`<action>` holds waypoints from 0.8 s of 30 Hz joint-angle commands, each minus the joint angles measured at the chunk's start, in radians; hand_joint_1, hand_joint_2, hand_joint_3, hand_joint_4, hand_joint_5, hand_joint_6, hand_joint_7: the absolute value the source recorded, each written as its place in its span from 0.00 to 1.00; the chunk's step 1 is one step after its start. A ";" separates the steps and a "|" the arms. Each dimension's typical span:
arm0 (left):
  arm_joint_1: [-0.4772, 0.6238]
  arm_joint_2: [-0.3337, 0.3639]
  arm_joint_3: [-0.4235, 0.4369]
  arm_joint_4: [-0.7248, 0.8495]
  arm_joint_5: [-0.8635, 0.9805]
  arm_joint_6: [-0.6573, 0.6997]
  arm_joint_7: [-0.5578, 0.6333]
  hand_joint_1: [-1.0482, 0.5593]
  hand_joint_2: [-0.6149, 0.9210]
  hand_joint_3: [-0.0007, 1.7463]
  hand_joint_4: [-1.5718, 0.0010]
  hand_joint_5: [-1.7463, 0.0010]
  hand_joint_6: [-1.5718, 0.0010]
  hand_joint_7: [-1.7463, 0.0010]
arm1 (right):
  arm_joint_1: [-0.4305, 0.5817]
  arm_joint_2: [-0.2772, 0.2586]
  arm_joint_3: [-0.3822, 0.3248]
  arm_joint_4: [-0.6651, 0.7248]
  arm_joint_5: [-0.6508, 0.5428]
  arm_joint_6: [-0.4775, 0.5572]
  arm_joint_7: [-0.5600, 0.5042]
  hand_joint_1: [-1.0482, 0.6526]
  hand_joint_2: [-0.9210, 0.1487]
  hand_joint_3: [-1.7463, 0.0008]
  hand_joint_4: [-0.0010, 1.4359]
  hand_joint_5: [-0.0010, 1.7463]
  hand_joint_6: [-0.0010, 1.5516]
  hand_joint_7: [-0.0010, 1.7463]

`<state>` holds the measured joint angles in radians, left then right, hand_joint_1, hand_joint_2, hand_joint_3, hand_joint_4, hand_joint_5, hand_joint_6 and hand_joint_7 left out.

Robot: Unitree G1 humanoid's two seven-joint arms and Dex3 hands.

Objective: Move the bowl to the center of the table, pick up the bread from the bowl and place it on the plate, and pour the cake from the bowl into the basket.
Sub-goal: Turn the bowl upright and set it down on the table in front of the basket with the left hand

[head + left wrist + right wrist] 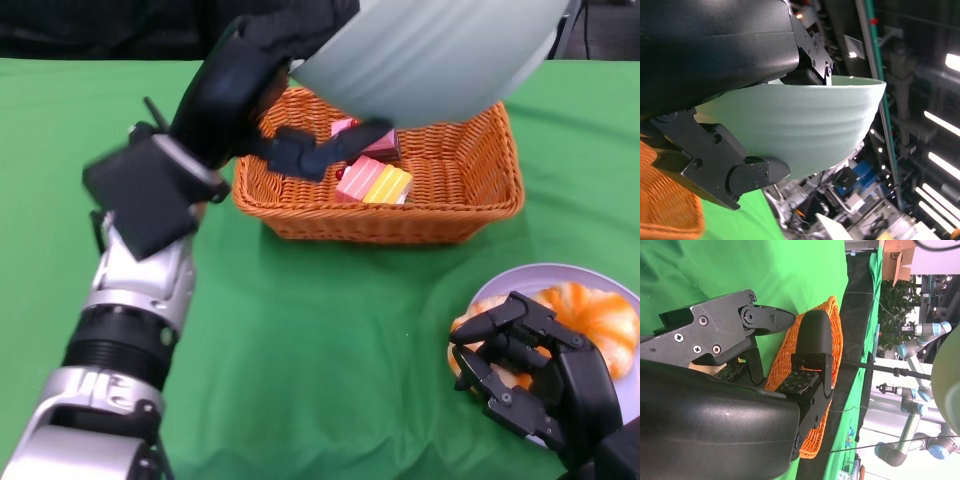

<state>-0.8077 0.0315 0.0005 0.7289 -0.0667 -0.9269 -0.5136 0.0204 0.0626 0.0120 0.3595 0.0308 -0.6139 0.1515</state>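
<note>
the left hand [235, 95] grips the one pale green bowl [430, 55] by its rim, fingers [330, 150] under the outer wall, tipped above the one orange basket [470, 190]; two cake pieces [372, 182] lie inside the basket, a third pink piece partly hidden behind them; the right hand [535, 375] rests with fingers nearly closed, above the two orange breads [590, 315] on the single plate [560, 275], at the near right of the green worktop [330, 340].
</note>
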 commanded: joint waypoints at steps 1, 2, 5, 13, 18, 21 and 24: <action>0.004 0.038 -0.001 0.045 0.027 -0.102 0.017 0.63 0.76 0.67 0.57 0.00 0.53 0.13 | 0.006 -0.008 -0.010 -0.018 0.013 0.009 -0.012 0.54 0.12 0.74 0.51 0.86 0.45 0.64; 0.015 0.054 -0.001 0.057 0.046 -0.130 0.028 0.64 0.76 0.68 0.57 0.00 0.53 0.14 | 0.005 -0.009 -0.010 -0.014 0.012 0.003 -0.013 0.54 0.12 0.74 0.51 0.86 0.46 0.64; 0.050 0.099 0.012 0.086 0.146 -0.213 0.099 0.68 0.70 0.69 0.55 0.03 0.51 0.17 | 0.002 -0.009 -0.011 -0.012 0.017 0.003 -0.013 0.54 0.13 0.73 0.51 0.86 0.46 0.63; 0.116 0.183 0.063 0.165 0.495 -0.411 0.427 0.64 0.68 0.69 0.52 0.07 0.48 0.23 | -0.001 -0.011 -0.013 -0.012 0.023 0.003 -0.008 0.53 0.14 0.72 0.50 0.88 0.46 0.64; 0.165 0.220 0.085 0.141 0.753 -0.440 0.721 0.62 0.65 0.77 0.49 0.12 0.47 0.25 | -0.002 -0.014 -0.015 -0.008 0.019 -0.002 -0.011 0.53 0.14 0.71 0.50 0.87 0.45 0.64; 0.191 0.257 0.064 0.097 0.925 -0.409 0.940 0.62 0.63 0.80 0.50 0.07 0.45 0.26 | -0.004 -0.012 -0.016 -0.002 0.026 -0.010 -0.007 0.54 0.14 0.71 0.51 0.87 0.45 0.64; 0.215 0.303 0.011 0.059 1.082 -0.361 1.181 0.62 0.62 0.82 0.49 0.07 0.45 0.26 | -0.007 -0.011 -0.018 0.001 0.030 -0.011 -0.006 0.54 0.14 0.70 0.52 0.87 0.46 0.64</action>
<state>-0.6079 0.2844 0.0356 0.8289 0.9483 -1.3091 0.5149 0.0188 0.0630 0.0078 0.3605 0.0402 -0.6106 0.1447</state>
